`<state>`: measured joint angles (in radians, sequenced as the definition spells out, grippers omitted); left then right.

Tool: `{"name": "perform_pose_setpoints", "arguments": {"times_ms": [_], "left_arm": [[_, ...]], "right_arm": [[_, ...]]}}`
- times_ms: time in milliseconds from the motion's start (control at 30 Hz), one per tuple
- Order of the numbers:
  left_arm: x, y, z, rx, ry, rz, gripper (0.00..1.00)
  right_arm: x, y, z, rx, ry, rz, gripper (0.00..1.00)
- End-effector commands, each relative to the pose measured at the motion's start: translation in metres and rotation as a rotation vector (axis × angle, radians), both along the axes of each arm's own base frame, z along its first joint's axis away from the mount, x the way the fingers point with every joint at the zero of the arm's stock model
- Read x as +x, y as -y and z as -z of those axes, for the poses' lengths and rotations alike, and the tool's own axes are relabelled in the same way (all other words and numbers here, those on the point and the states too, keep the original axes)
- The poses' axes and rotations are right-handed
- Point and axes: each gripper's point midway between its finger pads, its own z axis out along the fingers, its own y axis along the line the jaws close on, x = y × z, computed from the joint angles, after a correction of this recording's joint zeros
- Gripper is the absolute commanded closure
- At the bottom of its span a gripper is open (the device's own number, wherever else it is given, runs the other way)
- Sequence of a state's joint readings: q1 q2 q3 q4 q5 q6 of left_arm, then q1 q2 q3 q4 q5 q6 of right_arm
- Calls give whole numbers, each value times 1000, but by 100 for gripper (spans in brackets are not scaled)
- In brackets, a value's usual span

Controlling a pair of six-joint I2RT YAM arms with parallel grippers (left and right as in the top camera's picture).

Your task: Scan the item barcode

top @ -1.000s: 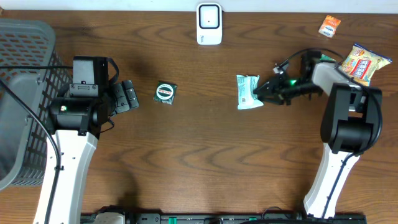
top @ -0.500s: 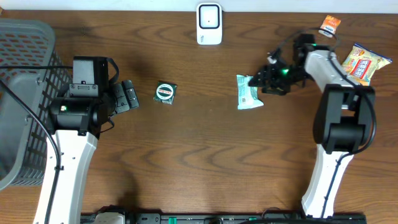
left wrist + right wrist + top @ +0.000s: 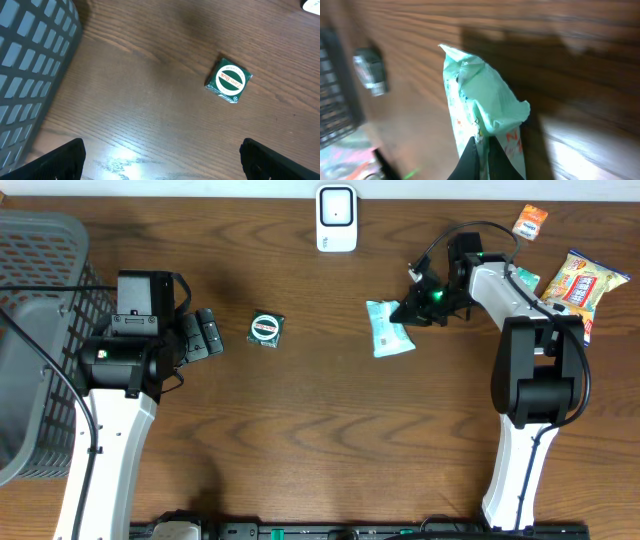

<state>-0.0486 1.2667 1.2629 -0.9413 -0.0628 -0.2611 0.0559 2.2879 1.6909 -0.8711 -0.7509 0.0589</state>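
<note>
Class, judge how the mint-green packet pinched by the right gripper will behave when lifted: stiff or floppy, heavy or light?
Probably floppy: the mint-green packet is crinkled film, creased where the right gripper pinches its edge. Likely light, since it looks thin and puffy. It may sag or twist from that one-edge hold.

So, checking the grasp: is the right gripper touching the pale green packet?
Touching. The right wrist view shows the right gripper pinched shut on the lower edge of the pale green packet.
</note>
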Motion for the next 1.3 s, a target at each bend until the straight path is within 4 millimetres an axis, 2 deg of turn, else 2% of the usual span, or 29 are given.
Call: {"name": "perform_pose_setpoints", "arguments": {"times_ms": [0,133,200,233,300,400,467,567,733,833,1067,1100,1200,1233,1267], "left_arm": [[-1,-3,-3,14,5,-5,2],[-1,-3,-3,14,5,-5,2],[-1,-3,-3,14,5,-5,2],[-1,-3,-3,14,5,-5,2],[-1,-3,-3,14,5,-5,2],[-1,-3,-3,14,5,-5,2],[-1,-3,-3,14,5,-5,2],[-1,-3,-3,14,5,-5,2],[-1,-3,-3,14,5,-5,2],[-1,-3,-3,14,5,-5,2],[-1,-3,-3,14,5,-5,2],[-1,-3,-3,14,5,-5,2],[-1,-3,-3,14,5,-5,2],[0,-3,-3,14,6,-5,2],[-1,-3,-3,14,5,-5,2]], "right_arm": [[6,-34,-56,349,56,-46,99],[16,-43,-116,631,169,-111,99],[24,-44,-134,670,192,-117,99],[29,-42,-128,623,188,-97,99],[38,-37,-105,475,179,-44,99],[45,-15,-51,132,129,52,60],[40,-3,-30,-32,102,72,44],[32,-13,-23,-85,127,-1,34],[21,-34,-12,-160,133,-65,28],[14,-35,0,-248,123,-83,29],[0,-37,17,-334,85,-113,45],[-2,-37,20,-335,78,-115,51],[-6,-39,24,-319,58,-120,92],[-8,-40,25,-309,51,-122,99],[-10,-43,25,-293,45,-125,99]]}}
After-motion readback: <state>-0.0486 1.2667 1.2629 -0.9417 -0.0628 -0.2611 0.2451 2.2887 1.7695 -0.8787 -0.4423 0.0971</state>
